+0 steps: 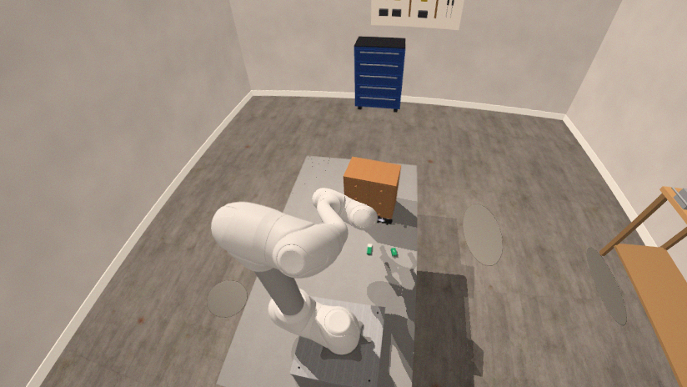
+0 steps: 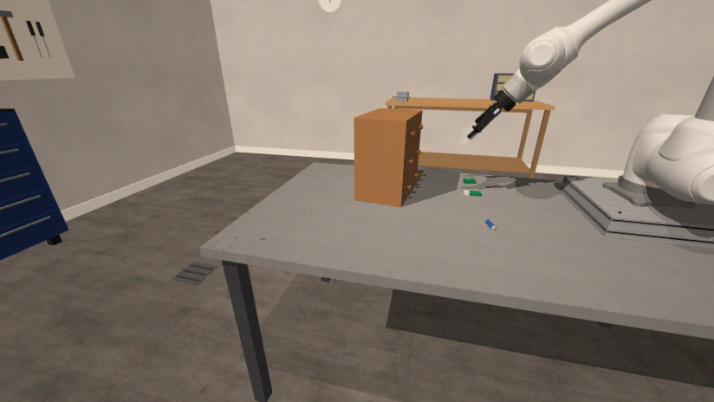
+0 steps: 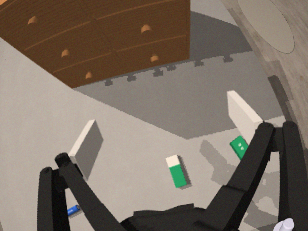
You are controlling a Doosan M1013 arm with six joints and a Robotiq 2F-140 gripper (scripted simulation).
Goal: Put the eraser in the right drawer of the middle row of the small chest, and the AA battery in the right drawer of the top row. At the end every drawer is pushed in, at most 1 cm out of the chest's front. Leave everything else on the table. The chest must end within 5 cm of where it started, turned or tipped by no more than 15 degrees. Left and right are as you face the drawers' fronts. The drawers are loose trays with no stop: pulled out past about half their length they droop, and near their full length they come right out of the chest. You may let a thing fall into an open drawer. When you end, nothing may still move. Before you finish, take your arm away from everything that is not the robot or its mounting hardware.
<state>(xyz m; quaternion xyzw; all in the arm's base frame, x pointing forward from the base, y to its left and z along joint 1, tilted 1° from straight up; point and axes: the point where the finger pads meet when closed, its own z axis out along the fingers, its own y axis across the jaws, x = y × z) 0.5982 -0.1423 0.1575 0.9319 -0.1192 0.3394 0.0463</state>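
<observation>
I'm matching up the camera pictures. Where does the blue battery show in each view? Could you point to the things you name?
Top: not to be seen.
Exterior: the battery (image 2: 490,224) (image 3: 73,210) lies right of centre, nearer the camera than the chest (image 1: 372,172) (image 2: 379,159) (image 3: 125,34).
Wrist: low at the left, partly behind the gripper (image 2: 465,138) (image 3: 165,130).
Shared landmark: the chest, in all three.
</observation>
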